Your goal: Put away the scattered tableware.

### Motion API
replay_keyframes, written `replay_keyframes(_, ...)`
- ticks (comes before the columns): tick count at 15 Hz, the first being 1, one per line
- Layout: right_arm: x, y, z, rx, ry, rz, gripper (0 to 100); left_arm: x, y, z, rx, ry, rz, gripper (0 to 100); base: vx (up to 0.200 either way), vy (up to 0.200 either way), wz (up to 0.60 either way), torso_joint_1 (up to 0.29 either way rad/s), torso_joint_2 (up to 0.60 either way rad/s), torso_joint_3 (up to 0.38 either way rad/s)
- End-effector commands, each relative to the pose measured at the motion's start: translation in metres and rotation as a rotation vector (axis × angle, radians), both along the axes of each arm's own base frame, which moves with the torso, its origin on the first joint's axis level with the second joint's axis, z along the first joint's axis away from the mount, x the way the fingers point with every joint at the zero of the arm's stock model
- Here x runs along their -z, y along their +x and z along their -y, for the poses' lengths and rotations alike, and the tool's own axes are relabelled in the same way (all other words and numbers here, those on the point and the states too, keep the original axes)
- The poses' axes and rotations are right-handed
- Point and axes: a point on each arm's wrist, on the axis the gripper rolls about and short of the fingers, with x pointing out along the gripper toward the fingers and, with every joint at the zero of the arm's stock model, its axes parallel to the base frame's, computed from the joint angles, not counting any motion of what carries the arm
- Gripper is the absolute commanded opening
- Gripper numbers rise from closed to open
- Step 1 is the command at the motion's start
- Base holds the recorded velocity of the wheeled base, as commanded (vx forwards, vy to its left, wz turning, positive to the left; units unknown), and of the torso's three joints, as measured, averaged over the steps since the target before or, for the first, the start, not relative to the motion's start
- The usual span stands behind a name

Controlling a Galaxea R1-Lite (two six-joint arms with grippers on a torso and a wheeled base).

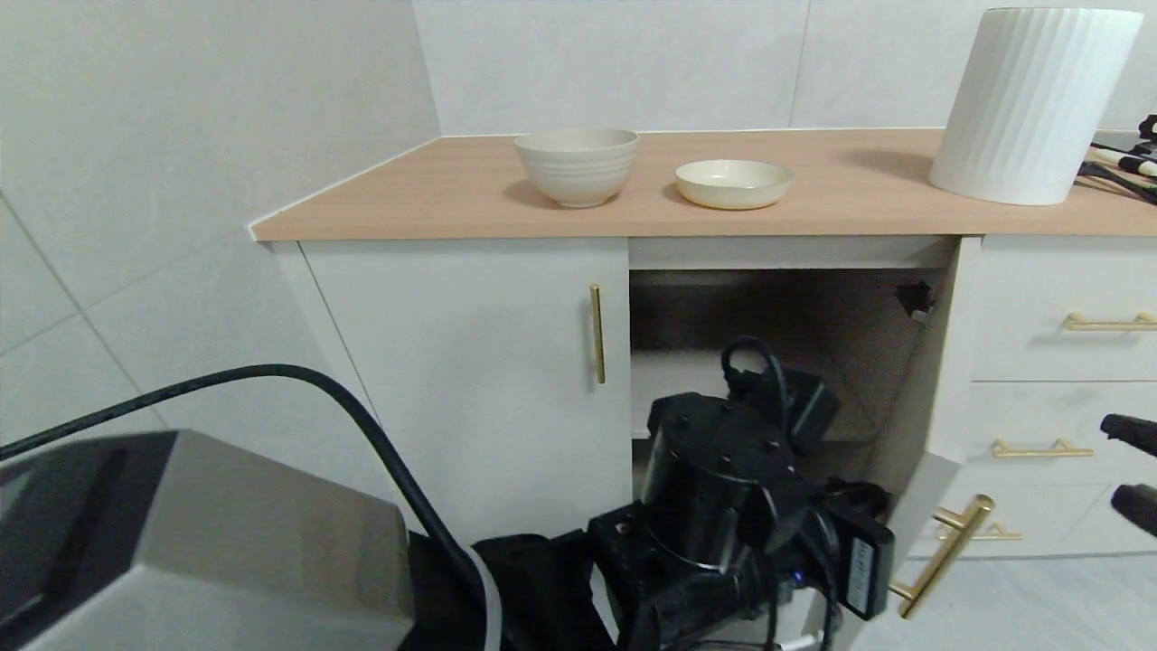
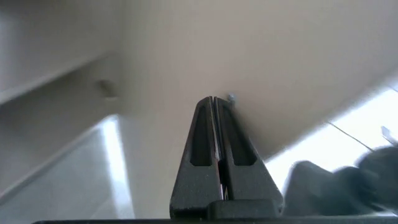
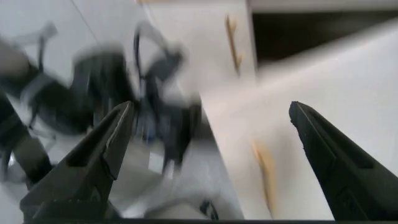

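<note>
Located bowl [image 1: 577, 165] and shallow dish [image 1: 734, 183] on countertop [image 1: 434, 194]. Noted left gripper [image 2: 213, 104] fully closed and empty beside open cabinet door [image 1: 917, 493], right gripper [image 3: 211, 111] spread wide. Judged arm-to-door collision possible when lifting toward tableware.

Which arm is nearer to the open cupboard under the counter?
Left. The left arm is in front of the open cupboard; the right gripper is off to its right, before the drawers.

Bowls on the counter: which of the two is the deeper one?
The ribbed bowl on the left, tall and round; the dish right of it is wide and shallow.
</note>
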Motion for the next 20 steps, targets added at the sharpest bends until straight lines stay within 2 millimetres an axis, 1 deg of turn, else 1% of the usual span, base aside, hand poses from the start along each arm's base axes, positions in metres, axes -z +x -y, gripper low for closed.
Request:
replay_keyframes(1, -0.015, -0.013, 0.008, 0.001, 0.045, 0.057, 100, -0.001, -0.039, 0.023, 0.108, -0.008, 0.005, 0, 0.000, 0.000, 0.00, 0.000, 0.00, 0.000)
replay_keyframes(2, -0.019, -0.019, 0.011, -0.002, 0.042, 0.048, 100, -0.002, -0.056, 0.026, 0.144, -0.010, 0.005, 0, 0.000, 0.000, 0.00, 0.000, 0.00, 0.000)
replay_keyframes(3, -0.020, -0.022, 0.013, -0.004, 0.034, 0.035, 100, -0.005, -0.059, 0.024, 0.137, -0.012, 0.007, 0, 0.000, 0.000, 0.00, 0.000, 0.00, 0.000)
replay_keyframes(4, -0.021, -0.024, 0.014, -0.014, 0.029, 0.027, 100, -0.007, -0.057, 0.022, 0.125, -0.018, 0.010, 0, 0.000, 0.000, 0.00, 0.000, 0.00, 0.000)
replay_keyframes(7, -0.019, -0.021, 0.012, -0.017, 0.019, 0.010, 100, -0.022, -0.030, -0.004, 0.011, -0.036, 0.021, 0, 0.000, 0.000, 0.00, 0.000, 0.00, 0.000)
replay_keyframes(9, -0.017, -0.017, 0.010, -0.019, 0.006, -0.011, 100, -0.031, -0.023, -0.023, -0.026, -0.043, 0.027, 0, 0.000, 0.000, 0.00, 0.000, 0.00, 0.000)
replay_keyframes(10, -0.016, -0.006, 0.003, -0.023, -0.014, -0.043, 100, -0.041, -0.013, -0.043, -0.078, -0.051, 0.035, 0, 0.000, 0.000, 0.00, 0.000, 0.00, 0.000)
replay_keyframes(11, -0.016, 0.006, -0.004, -0.021, -0.033, -0.074, 100, -0.047, -0.002, -0.060, -0.125, -0.050, 0.041, 0, 0.000, 0.000, 0.00, 0.000, 0.00, 0.000)
replay_keyframes(12, -0.019, 0.012, -0.007, -0.023, -0.037, -0.081, 100, -0.052, 0.003, -0.069, -0.152, -0.052, 0.043, 0, 0.000, 0.000, 0.00, 0.000, 0.00, 0.000)
replay_keyframes(13, -0.019, 0.032, -0.019, -0.026, -0.065, -0.126, 100, -0.064, 0.014, -0.100, -0.230, -0.044, 0.041, 0, 0.000, 0.000, 0.00, 0.000, 0.00, 0.000)
replay_keyframes(14, -0.020, 0.040, -0.024, -0.029, -0.074, -0.136, 100, -0.069, 0.016, -0.114, -0.261, -0.039, 0.040, 0, 0.000, 0.000, 0.00, 0.000, 0.00, 0.000)
replay_keyframes(15, -0.021, 0.056, -0.036, -0.055, -0.093, -0.164, 100, -0.076, 0.014, -0.142, -0.309, -0.008, 0.047, 0, 0.000, 0.000, 0.00, 0.000, 0.00, 0.000)
replay_keyframes(16, -0.024, 0.064, -0.041, -0.072, -0.097, -0.170, 100, -0.080, 0.013, -0.156, -0.335, 0.011, 0.060, 0, 0.000, 0.000, 0.00, 0.000, 0.00, 0.000)
replay_keyframes(17, -0.032, 0.087, -0.056, -0.113, -0.106, -0.166, 100, -0.086, 0.008, -0.186, -0.392, 0.071, 0.089, 0, 0.000, 0.000, 0.00, 0.000, 0.00, 0.000)
replay_keyframes(18, -0.036, 0.107, -0.067, -0.113, -0.122, -0.152, 100, -0.092, 0.002, -0.210, -0.443, 0.096, 0.094, 0, 0.000, 0.000, 0.00, 0.000, 0.00, 0.000)
replay_keyframes(19, -0.037, 0.116, -0.073, -0.110, -0.128, -0.154, 100, -0.095, -0.003, -0.222, -0.471, 0.105, 0.089, 0, 0.000, 0.000, 0.00, 0.000, 0.00, 0.000)
replay_keyframes(20, -0.034, 0.128, -0.080, -0.092, -0.141, -0.172, 100, -0.099, -0.015, -0.249, -0.533, 0.125, 0.068, 0, 0.000, 0.000, 0.00, 0.000, 0.00, 0.000)
